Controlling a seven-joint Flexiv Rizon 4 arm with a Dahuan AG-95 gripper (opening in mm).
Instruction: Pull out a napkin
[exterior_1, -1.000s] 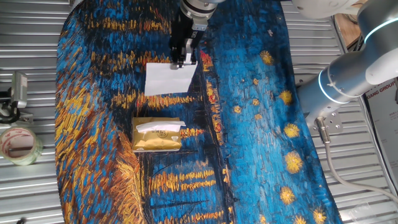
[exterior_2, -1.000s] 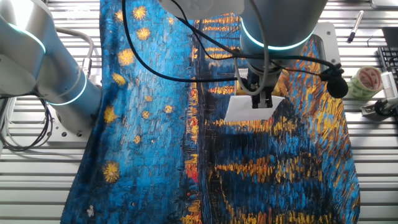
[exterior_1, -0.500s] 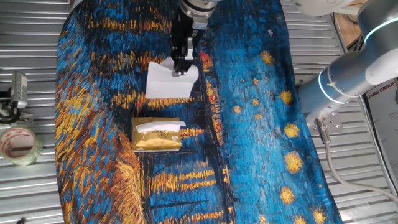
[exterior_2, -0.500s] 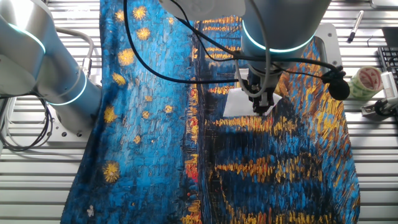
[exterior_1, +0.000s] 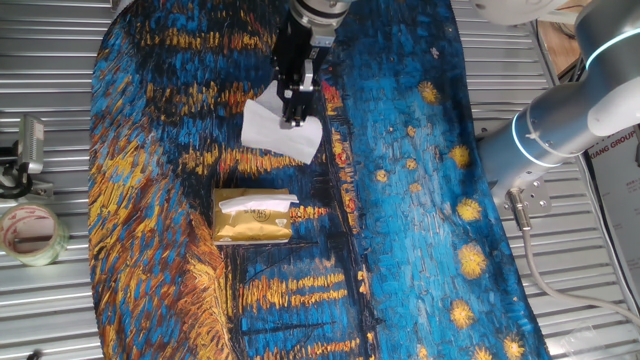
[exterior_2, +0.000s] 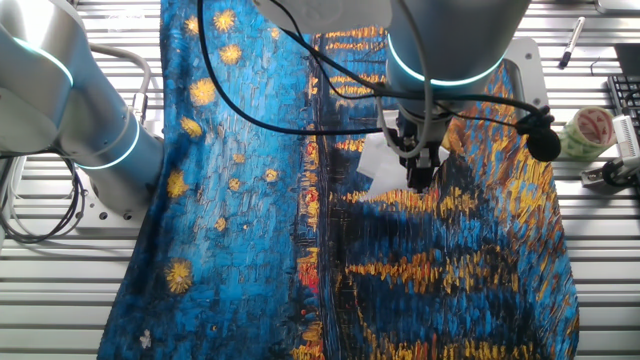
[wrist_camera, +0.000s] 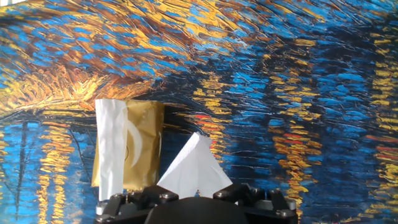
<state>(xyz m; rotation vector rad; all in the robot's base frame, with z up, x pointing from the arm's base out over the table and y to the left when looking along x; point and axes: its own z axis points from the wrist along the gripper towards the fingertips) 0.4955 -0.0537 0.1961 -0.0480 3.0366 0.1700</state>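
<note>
Since the earlier frames, we see the thin white paper napkin (exterior_1: 278, 130) has turned and crumpled from a flat sheet into a tilted, drooping one, and the black two-finger gripper (exterior_1: 292, 112) has shifted slightly lower in the frame. At the far left edge of one fixed view sits a roll of clear tape (exterior_1: 30, 232) on the ribbed metal table (exterior_1: 45, 300). Moving right, the shiny gold rectangular tissue packet (exterior_1: 252, 216) lies left of centre on the blue and gold painted cloth (exterior_1: 400, 200), a white sheet showing at its top. Just above it, at upper centre, the napkin hangs from the gripper, whose fingers are pinched together on its upper part. In the hand view the napkin (wrist_camera: 194, 169) shows as a white point at bottom centre, just right of the packet (wrist_camera: 140, 146). At the right stands the arm's grey base (exterior_1: 560, 120).
</note>
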